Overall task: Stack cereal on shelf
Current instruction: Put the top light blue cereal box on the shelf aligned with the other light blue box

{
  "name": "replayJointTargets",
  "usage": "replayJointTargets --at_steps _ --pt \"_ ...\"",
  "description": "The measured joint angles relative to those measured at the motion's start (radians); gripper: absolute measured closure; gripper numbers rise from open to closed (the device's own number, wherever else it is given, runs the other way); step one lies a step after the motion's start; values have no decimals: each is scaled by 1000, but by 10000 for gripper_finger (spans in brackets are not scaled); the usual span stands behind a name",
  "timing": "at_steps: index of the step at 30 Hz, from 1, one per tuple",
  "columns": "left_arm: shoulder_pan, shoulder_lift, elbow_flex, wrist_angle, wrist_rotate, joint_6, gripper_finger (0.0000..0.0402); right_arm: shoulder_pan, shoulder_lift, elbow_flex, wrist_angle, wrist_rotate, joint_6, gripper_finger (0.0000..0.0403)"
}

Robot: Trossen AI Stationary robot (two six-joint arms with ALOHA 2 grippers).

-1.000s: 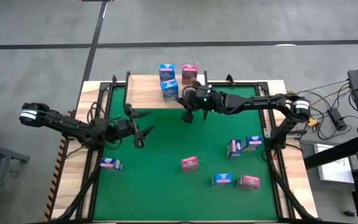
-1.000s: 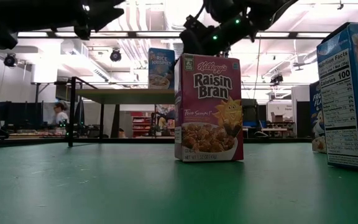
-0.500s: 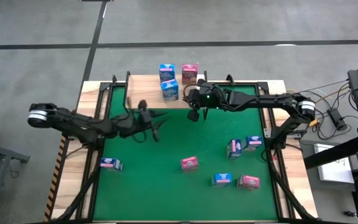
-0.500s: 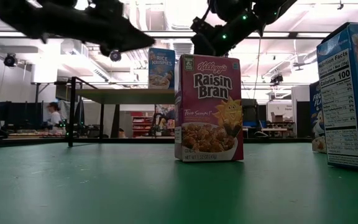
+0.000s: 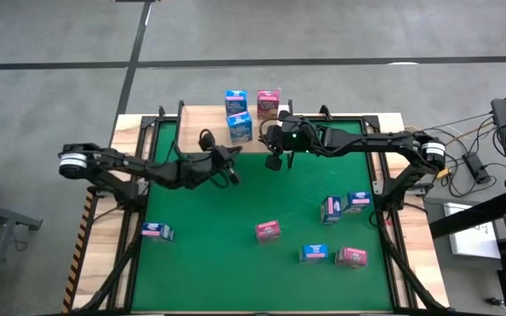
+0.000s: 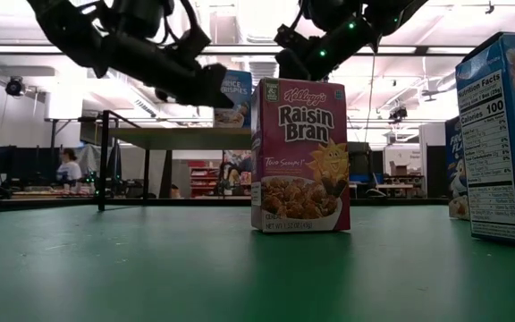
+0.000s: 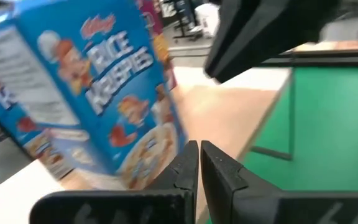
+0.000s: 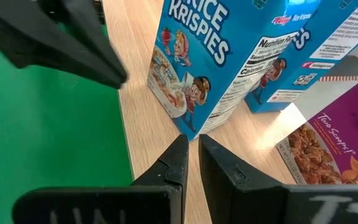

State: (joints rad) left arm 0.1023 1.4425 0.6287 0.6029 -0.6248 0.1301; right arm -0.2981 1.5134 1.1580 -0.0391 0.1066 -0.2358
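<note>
Green mat (image 5: pixel 235 237), light wood shelf (image 5: pixel 202 123), blue Rice Krispies cereal box (image 8: pixel 213 56), magenta Raisin Bran box (image 6: pixel 299 155), black left claw (image 7: pixel 199 163), black right claw (image 8: pixel 190 158)

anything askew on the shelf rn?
One thing: the front blue Rice Krispies box stands turned at an angle near the shelf edge, while the blue box and pink box behind it sit square. Both grippers, left and right, hover near it, jaws shut, empty.

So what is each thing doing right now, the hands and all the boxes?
Left hand: shut, empty, by the shelf.
Right hand: shut, empty, by the shelf.
Shelf: holds three boxes.
Front blue box: upright on shelf.
Raisin Bran box: upright on mat.
Mat: six boxes on it.
</note>
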Motion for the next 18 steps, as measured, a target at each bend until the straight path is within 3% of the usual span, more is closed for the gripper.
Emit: replayJointTargets --at_steps 6,18 --pt "44 20 -1 4 -6 -1 401 -4 0 0 14 0 0 376" --pt "75 16 -1 8 -6 -8 401 -38 17 -1 205 0 -4 376"
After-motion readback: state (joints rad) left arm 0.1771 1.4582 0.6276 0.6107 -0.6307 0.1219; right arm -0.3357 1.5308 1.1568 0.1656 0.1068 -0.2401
